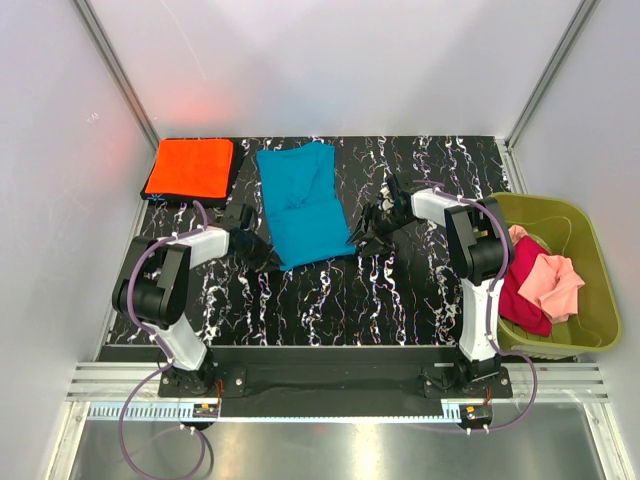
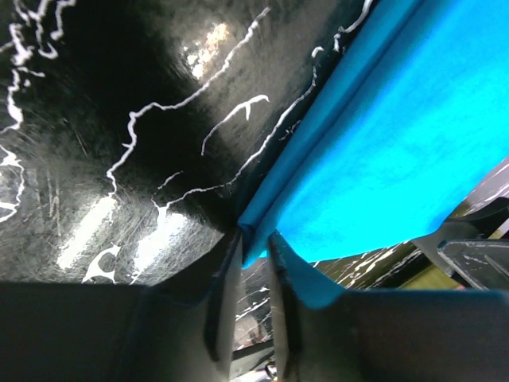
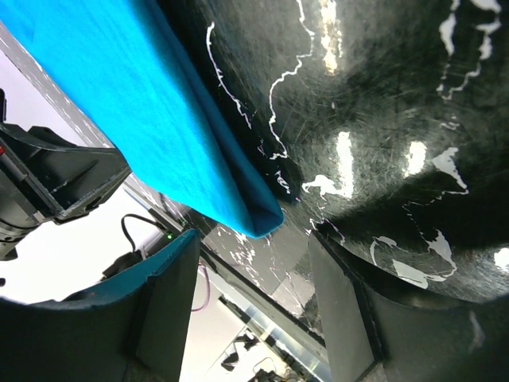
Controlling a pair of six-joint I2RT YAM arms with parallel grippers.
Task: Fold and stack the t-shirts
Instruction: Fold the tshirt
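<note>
We judge teal t-shirt (image 1: 303,205) limp, light (corners best holds); left end effector (image 2: 256,240) pinches near corner, right end effector (image 3: 253,239) spread beside other.

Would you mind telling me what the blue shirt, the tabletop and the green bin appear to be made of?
Blue shirt: soft matte cloth, it creases and folds. Tabletop: hard glossy black surface, white marble-like veins, bright reflections; possibly laminate. Green bin: probably plastic, smooth rigid walls.

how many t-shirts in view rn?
5: orange shirt folded on top of a folded black shirt at back left, teal shirt mid-table, pink shirt and magenta shirt in the green bin at right. The bin may hide more.
</note>
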